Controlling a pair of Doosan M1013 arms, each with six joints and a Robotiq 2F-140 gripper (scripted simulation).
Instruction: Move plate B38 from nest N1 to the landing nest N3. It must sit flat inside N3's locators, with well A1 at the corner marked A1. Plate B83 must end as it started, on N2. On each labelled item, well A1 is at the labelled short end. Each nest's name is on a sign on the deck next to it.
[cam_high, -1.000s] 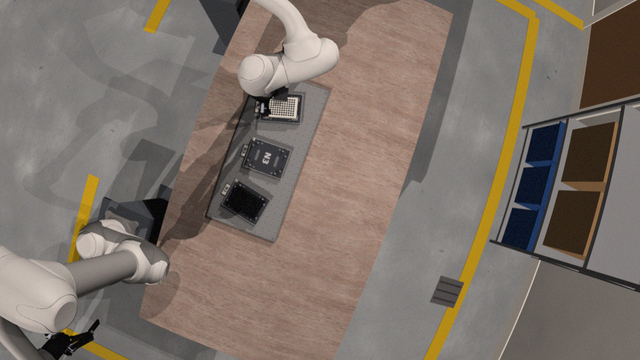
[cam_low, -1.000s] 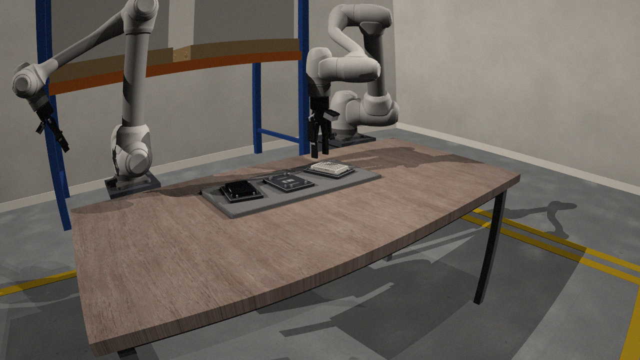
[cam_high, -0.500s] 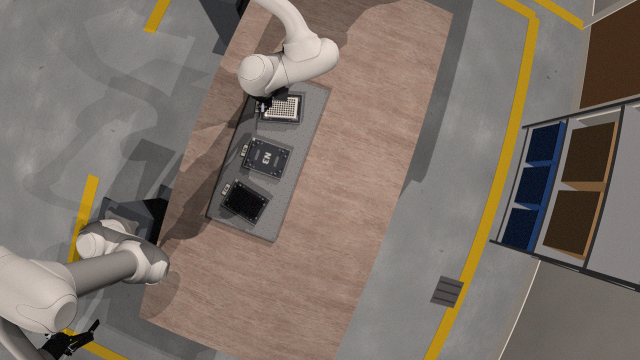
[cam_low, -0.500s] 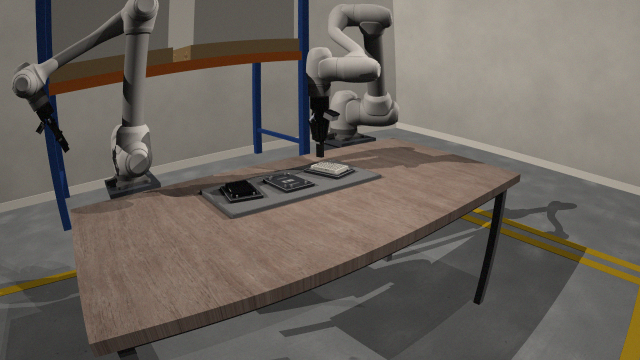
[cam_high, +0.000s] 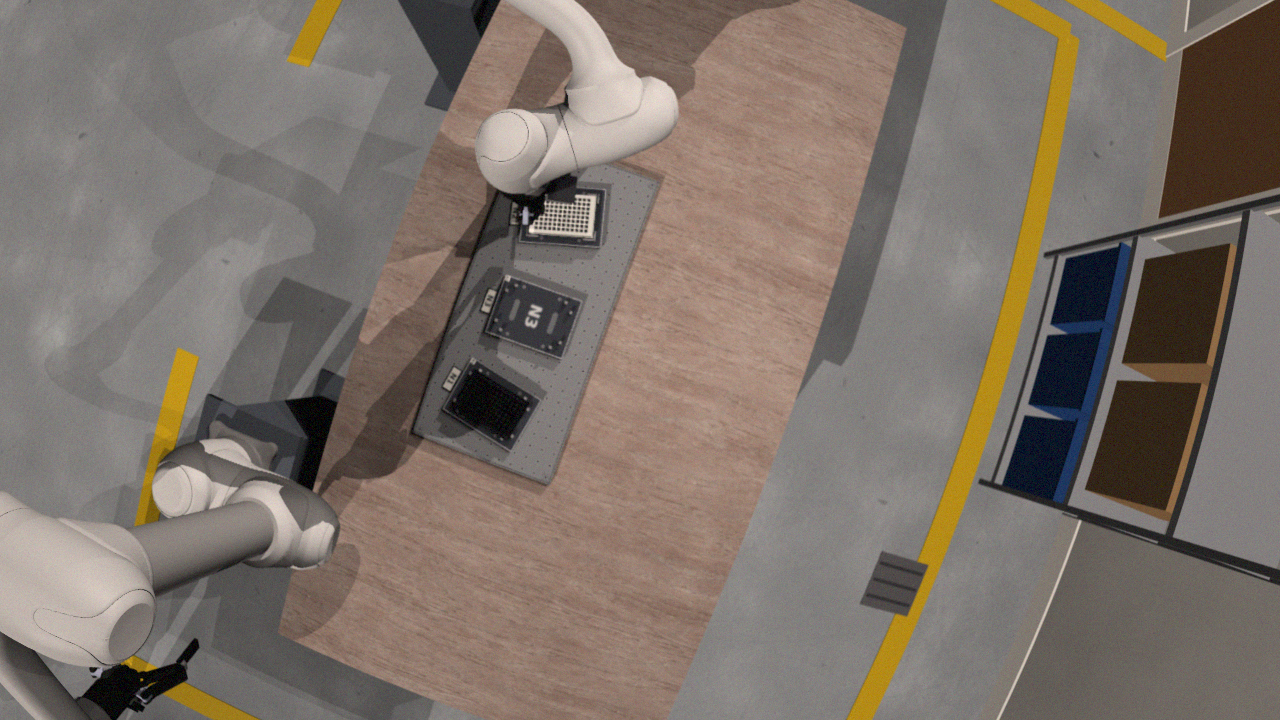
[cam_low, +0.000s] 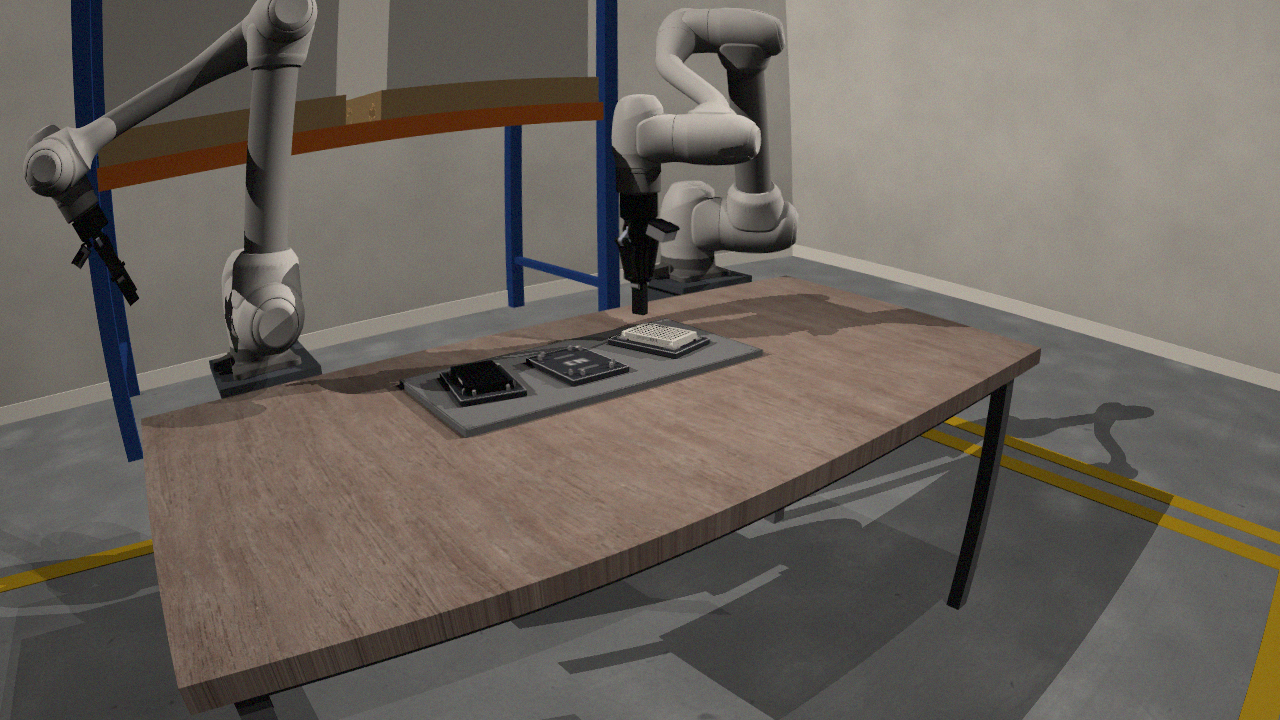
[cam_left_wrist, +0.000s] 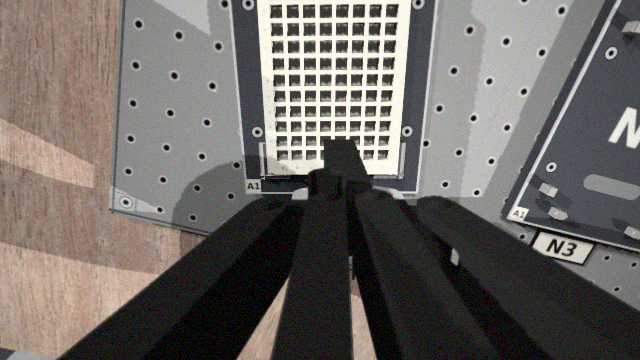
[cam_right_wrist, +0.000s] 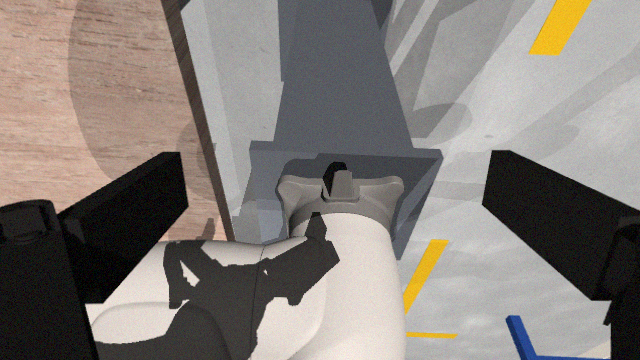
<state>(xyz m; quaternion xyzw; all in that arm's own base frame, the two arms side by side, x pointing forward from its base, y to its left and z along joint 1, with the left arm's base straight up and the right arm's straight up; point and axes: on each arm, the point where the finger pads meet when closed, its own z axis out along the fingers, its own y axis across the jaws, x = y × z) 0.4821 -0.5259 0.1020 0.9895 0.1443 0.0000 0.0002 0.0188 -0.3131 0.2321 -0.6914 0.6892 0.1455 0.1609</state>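
Plate B38 (cam_high: 490, 404) (cam_low: 481, 377): one black, rectangular well plate, its top a close grid of wells; lettering too small to read. Location: lying flat on nest N1 (cam_high: 474, 424) (cam_low: 487, 400), beside the N1 sign (cam_high: 452, 378).

Nest N3 (cam_high: 514, 335) (cam_low: 581, 355) (cam_left_wrist: 565, 165): dark, name in white, A1 label at one corner, metal locators; holds no plate.

Third nest (cam_high: 601, 214) (cam_low: 662, 352) (cam_left_wrist: 416, 100): dark, A1 label at a corner; carries a cream well plate (cam_high: 565, 215) (cam_low: 659, 335) (cam_left_wrist: 332, 87) with square-looking openings.

Perforated grey deck (cam_high: 563, 394) (cam_low: 465, 420) (cam_left_wrist: 150, 120): bears all three nests; set on a wood-grained surface (cam_high: 698, 358) (cam_low: 537, 501) (cam_left_wrist: 50, 75) (cam_right_wrist: 120, 60).

Left end effector (cam_high: 535, 210) (cam_low: 639, 308) (cam_left_wrist: 342, 155): fingers fully together, pointing down, nothing gripped; above the deck near the cream plate's A1 end.

Right end effector (cam_high: 165, 680) (cam_low: 107, 277) (cam_right_wrist: 335, 179): fingers spread fully, nothing between them; well apart from the deck, beyond the surface's edge.

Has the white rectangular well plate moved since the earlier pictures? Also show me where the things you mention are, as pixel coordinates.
No; the white rectangular well plate (cam_high: 572, 215) (cam_low: 659, 335) (cam_left_wrist: 335, 87) sits unchanged on its dark nest (cam_high: 599, 234) (cam_low: 698, 342) (cam_left_wrist: 420, 100).
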